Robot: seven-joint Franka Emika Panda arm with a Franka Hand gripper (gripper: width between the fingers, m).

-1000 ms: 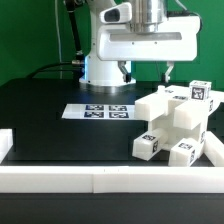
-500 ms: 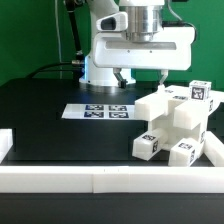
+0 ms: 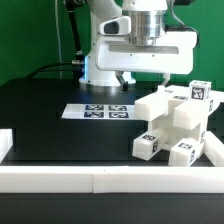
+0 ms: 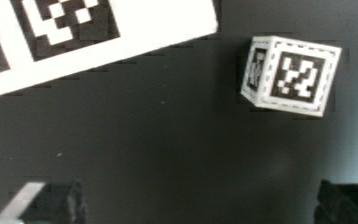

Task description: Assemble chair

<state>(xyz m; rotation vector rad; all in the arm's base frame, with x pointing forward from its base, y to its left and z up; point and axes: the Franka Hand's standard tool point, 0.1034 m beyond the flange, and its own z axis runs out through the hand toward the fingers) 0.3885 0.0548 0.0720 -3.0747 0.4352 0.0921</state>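
White-and-grey gripper (image 3: 143,75): its two dark fingertips point down above the black table, spread wide with nothing between them.
Fingers: in the wrist view two dark fingertips (image 4: 44,200) stand at opposite edges of the picture, with bare black table between (both are blurred).
Arm pose: the wrist stands upright over the table's far half, its broad white head level, with the robot's white base behind it in the exterior view.
Chair (image 3: 178,125): matte-white blocky parts, clustered at the exterior view's right, against the white border rail (image 3: 100,179); it is to the right of and nearer the camera than the gripper, and apart from it.
Chair count: how many separate parts make up the cluster cannot be told; at least four black-and-white tags show on their faces.
Marker board (image 3: 98,110): one flat white sheet with two rows of square tags, lying on the table below and to the exterior view's left of the gripper.
In the wrist view: one small white block (image 4: 290,76) bearing a tag, seen against the dark table apart from the marker board's corner (image 4: 78,40).
Only in the exterior view: the whole arm, the rails, and the chair cluster.
Table (image 3: 50,115): black, matte.
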